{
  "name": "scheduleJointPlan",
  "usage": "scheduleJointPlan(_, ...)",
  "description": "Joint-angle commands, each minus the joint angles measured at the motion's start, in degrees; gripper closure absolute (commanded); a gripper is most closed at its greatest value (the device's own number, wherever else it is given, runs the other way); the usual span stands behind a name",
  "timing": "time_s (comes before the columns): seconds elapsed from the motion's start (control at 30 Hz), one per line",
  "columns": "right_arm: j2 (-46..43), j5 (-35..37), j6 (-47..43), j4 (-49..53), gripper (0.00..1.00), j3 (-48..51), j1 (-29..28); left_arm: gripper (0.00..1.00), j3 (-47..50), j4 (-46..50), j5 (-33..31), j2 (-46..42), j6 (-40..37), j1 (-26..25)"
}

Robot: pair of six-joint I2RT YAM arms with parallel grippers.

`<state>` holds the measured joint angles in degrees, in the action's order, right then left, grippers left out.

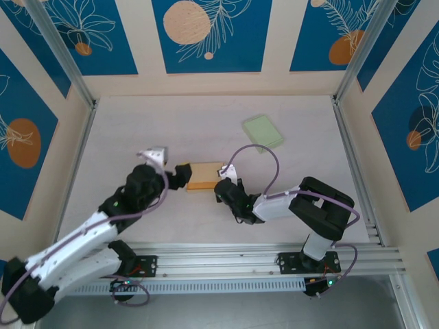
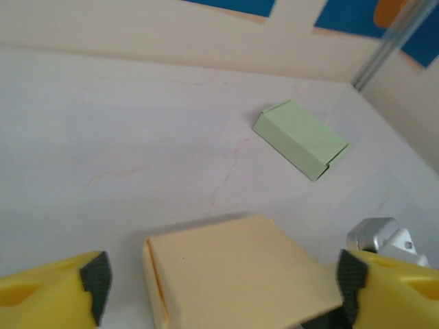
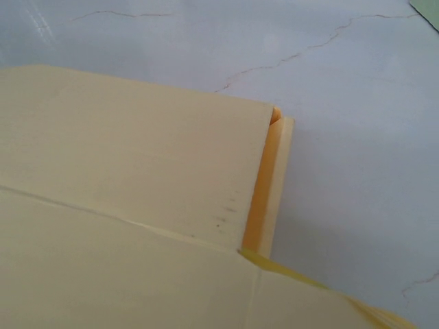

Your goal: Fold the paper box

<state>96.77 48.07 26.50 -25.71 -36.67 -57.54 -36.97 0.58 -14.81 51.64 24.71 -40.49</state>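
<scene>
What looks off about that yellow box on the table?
On the yellow box, one end flap stands slightly open, leaving a narrow orange gap along the edge; it looks not fully tucked in.

The pale yellow paper box lies flat mid-table, folded shut, one end flap slightly ajar.

The paper box is lying on the table. The left gripper is open in the air above and to the left of the paper box, and the right gripper is at its near right corner. A second box is lying behind and to the right of the paper box, well apart.
</scene>
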Motion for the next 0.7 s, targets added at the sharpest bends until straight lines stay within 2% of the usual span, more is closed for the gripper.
scheduleJointPlan(0.0, 1.54, -1.26, 0.03, 8.51, 1.0, 0.29, -1.17, 0.26, -4.89, -3.89, 7.3, 11.84, -5.43, 0.72)
scheduleJointPlan(0.2, 2.31, -0.4, 1.17, 9.36, 1.0, 0.32, -1.49, 0.46, -13.63, -5.32, 18.77, 31.01, -3.45, 1.56)
scheduleJointPlan(0.3, 2.73, -0.35, 1.35, 9.52, 1.0, 0.18, -1.98, 0.49, -15.7, -4.06, 19.7, 36.28, -2.78, 1.97)
scheduleJointPlan(0.4, 3.46, -0.14, 1.19, 10.25, 1.0, -0.57, -2.53, 0.58, -15.57, -4.63, 19.65, 39.28, -2.15, 2.32)
scheduleJointPlan(0.53, 3.83, 0.22, 1.01, 12.06, 1.0, -1.7, -2.93, 0.66, -13.7, -7.42, 19.24, 41.74, -0.94, 2.88)
scheduleJointPlan(0.67, 2.77, 1.4, 0.88, 14.33, 0.91, -2.4, -3.7, 0.7, -11.1, -11.63, 19.25, 43.95, 0.89, 3.11)
